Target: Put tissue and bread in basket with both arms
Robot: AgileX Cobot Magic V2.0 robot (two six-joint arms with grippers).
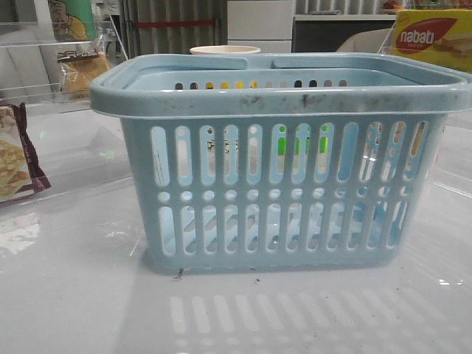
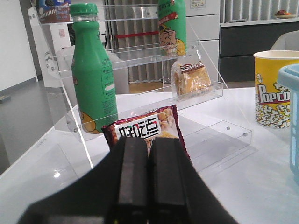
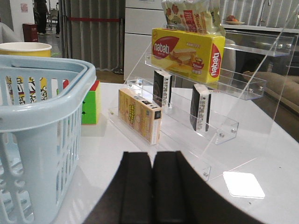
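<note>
The light-blue slotted basket (image 1: pixel 280 162) stands in the middle of the table; its rim also shows in the right wrist view (image 3: pixel 42 100) and in the left wrist view (image 2: pixel 290 88). The bagged golden-brown bread (image 2: pixel 190 78) sits on the clear acrylic shelf on the left, also in the front view (image 1: pixel 80 70). A dark upright tissue pack (image 3: pixel 162 87) stands on the right acrylic shelf, with a similar dark pack (image 3: pixel 201 108) beside it. My left gripper (image 2: pixel 148 144) is shut and empty, short of the left shelf. My right gripper (image 3: pixel 152 158) is shut and empty, short of the right shelf. Neither gripper shows in the front view.
A maroon-edged cracker packet (image 2: pixel 147 128) leans just beyond my left fingers, a green bottle (image 2: pixel 93 74) beside it. A popcorn cup (image 2: pixel 275 88) stands behind the basket. On the right shelf are a yellow Nabati box (image 3: pixel 187 49) and a pale yellow box (image 3: pixel 140 114); a colour cube (image 3: pixel 91 105) is near the basket.
</note>
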